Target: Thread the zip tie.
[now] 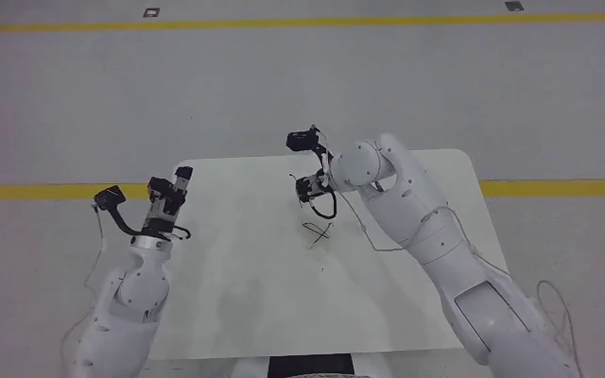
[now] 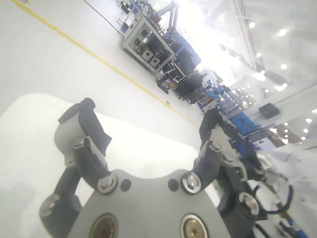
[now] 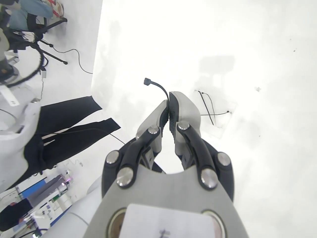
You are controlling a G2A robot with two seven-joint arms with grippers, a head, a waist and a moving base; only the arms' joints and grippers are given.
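My right gripper is shut on a black zip tie. The tie's square head curls out just past the fingertips, above the white table. From above, that gripper hangs over the table's middle back, and its own black cable curves in a loop below it. More thin black zip ties lie crossed on the table close by, also seen as loose zip ties beyond the fingers. My left gripper is open with nothing in it. It sits at the table's left edge as the left gripper.
The white table has bare surface between the two arms and toward the front. A yellow floor line runs behind it. Machinery racks stand far off across the floor.
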